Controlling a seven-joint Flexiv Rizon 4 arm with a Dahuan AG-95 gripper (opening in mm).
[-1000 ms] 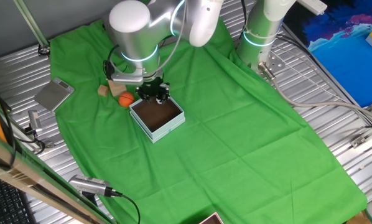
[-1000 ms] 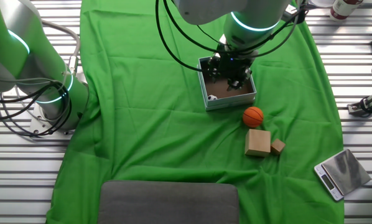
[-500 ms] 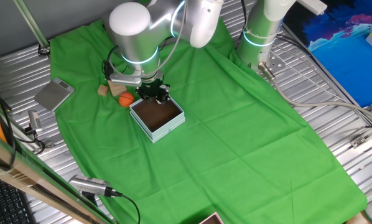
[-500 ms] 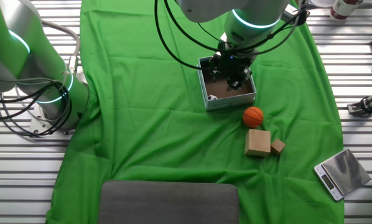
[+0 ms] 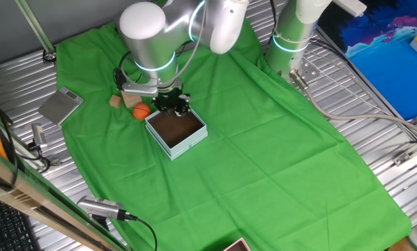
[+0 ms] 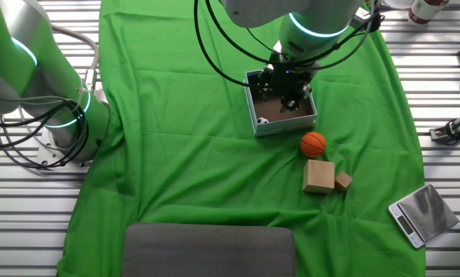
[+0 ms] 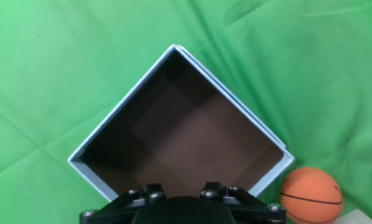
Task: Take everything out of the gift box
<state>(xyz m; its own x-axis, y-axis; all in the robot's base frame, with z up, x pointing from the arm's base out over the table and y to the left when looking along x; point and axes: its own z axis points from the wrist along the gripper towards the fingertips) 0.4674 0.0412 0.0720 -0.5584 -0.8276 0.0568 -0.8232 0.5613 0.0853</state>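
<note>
The gift box [image 5: 187,144] sits on the green cloth, pale blue outside and dark brown inside. In the other fixed view the box [image 6: 285,125] holds the black-and-white soccer ball [image 6: 262,120] in its near left corner. My gripper [image 6: 285,86] hangs over the box's far side, also seen in one fixed view [image 5: 172,104]; its fingers are dark and partly open. The orange basketball [image 6: 313,144] lies outside the box, with a tan wooden block [image 6: 318,176] beside it. The hand view shows the box's bare floor [image 7: 186,137] and the basketball [image 7: 311,195]; the soccer ball is hidden there.
A smaller tan block [image 6: 343,181] lies next to the larger one. A silver scale [image 6: 422,214] sits partly on the cloth at the right. A flat grey plate [image 6: 207,250] lies at the near edge. A second arm's base [image 6: 61,115] stands at the left.
The gripper has stayed still; the box, balls and blocks have not moved.
</note>
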